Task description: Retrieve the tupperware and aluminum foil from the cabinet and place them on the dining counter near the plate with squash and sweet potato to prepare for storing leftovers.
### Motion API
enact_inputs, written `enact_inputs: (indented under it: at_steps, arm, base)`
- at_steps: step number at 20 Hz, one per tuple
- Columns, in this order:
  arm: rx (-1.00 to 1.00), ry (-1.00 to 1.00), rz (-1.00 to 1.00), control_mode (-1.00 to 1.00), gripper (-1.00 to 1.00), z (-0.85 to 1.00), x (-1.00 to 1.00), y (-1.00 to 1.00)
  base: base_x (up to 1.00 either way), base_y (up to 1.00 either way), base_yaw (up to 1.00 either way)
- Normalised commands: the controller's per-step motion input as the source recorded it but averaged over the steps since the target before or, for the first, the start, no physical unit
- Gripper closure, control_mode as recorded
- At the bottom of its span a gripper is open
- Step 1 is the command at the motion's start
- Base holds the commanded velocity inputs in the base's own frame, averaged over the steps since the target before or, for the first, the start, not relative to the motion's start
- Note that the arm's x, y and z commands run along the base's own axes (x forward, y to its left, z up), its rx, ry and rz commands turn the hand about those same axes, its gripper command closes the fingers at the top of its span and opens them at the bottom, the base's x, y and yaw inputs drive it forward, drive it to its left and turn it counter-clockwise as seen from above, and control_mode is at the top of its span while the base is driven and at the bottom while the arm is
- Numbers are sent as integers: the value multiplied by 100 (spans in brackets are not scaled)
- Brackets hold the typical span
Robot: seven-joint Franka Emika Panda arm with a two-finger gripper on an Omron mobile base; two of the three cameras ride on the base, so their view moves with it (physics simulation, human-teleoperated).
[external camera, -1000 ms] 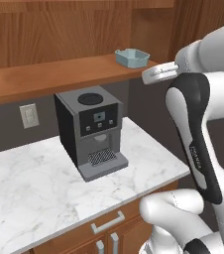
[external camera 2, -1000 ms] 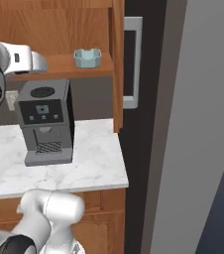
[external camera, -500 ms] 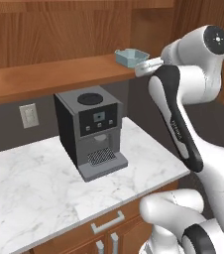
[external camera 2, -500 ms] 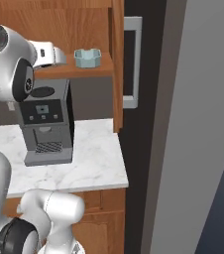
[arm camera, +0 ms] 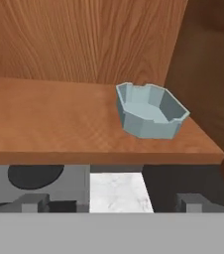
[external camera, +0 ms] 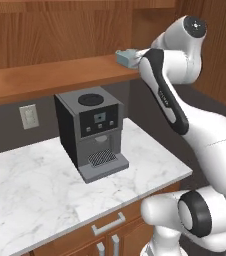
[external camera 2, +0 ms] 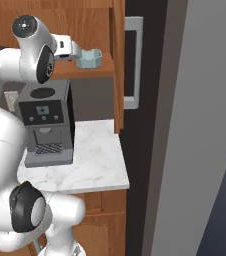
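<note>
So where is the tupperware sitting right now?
The tupperware rests on the cabinet shelf at its right end, near the side wall, above the coffee machine. The open gripper is just short of it.

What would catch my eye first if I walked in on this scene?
Probably the big white robot arm reaching up toward a small pale blue-grey plastic tub on the reddish-brown wooden cabinet shelf. Below it, a boxy dark grey coffee machine stands on the white marble counter.
</note>
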Motion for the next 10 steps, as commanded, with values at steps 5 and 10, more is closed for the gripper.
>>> enact_inputs:
  at_steps: [5, 10]
  arm:
    - [0, 0, 0, -100, -100, -3, 83, -1]
    - [0, 0, 0, -100, -100, -5, 80, 0]
  base:
    - [0, 0, 0]
    - [0, 0, 0]
